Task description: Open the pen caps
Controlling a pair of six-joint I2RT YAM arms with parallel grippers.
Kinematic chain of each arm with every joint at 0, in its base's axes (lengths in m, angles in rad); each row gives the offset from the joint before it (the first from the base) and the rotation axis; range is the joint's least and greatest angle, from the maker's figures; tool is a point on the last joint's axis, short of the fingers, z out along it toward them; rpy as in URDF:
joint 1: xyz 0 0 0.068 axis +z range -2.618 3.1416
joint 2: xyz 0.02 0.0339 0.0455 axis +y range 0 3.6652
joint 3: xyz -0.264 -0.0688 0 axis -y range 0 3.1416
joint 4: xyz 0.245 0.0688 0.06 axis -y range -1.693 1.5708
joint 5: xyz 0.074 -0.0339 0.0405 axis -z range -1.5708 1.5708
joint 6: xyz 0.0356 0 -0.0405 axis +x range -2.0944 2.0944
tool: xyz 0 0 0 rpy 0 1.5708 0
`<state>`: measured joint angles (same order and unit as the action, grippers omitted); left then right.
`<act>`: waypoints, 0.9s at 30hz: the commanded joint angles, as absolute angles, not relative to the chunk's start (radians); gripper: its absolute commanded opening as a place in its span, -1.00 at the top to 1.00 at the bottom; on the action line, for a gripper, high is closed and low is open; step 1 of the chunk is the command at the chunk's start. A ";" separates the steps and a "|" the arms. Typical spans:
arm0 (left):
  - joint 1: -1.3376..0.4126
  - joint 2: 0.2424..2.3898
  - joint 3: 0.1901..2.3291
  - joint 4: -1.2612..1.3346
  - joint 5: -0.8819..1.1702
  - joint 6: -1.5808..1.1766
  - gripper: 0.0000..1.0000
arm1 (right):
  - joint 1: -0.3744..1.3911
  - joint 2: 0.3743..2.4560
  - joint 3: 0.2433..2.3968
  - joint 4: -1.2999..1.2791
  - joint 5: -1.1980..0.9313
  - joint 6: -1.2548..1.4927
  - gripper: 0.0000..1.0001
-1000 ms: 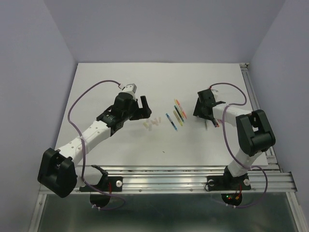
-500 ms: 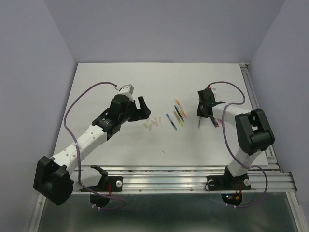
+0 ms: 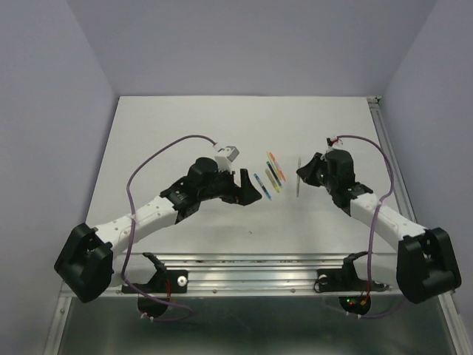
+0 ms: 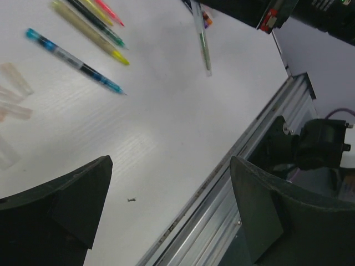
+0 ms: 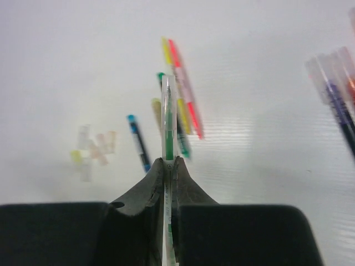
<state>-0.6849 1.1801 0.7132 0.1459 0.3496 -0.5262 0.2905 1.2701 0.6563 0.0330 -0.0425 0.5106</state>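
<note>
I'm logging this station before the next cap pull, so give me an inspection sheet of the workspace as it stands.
Surface: white table.
Job's things: uncapped pens in a row; loose caps beside them; capped pens apart; green pen held.
Clutter: one dark speck.
Hands: left hand open, empty; right hand shut on the green pen.
Cables: purple cable arcs over each arm.
Surroundings: lilac walls, metal rail at near edge.

Bright, even light; right wrist view seems blurred.

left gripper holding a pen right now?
No, the left gripper hangs open over the table with nothing between its jaws.
</note>
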 commanded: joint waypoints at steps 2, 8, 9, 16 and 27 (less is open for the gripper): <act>-0.814 1.281 0.784 0.275 0.378 -0.532 -0.98 | 0.349 1.066 0.512 0.325 -0.198 0.747 0.99; -0.877 1.379 0.871 0.310 0.364 -0.546 -0.98 | 0.521 0.925 0.469 0.331 0.094 0.891 0.99; -0.880 1.399 0.890 0.311 0.357 -0.549 -0.98 | 0.544 0.922 0.468 0.322 0.130 0.909 0.99; -0.890 1.454 0.942 0.292 0.325 -0.532 -0.82 | 0.690 0.942 0.466 0.325 0.333 1.032 0.99; -0.891 1.442 0.933 0.244 0.310 -0.520 -0.48 | 0.749 0.962 0.468 0.336 0.497 1.091 0.99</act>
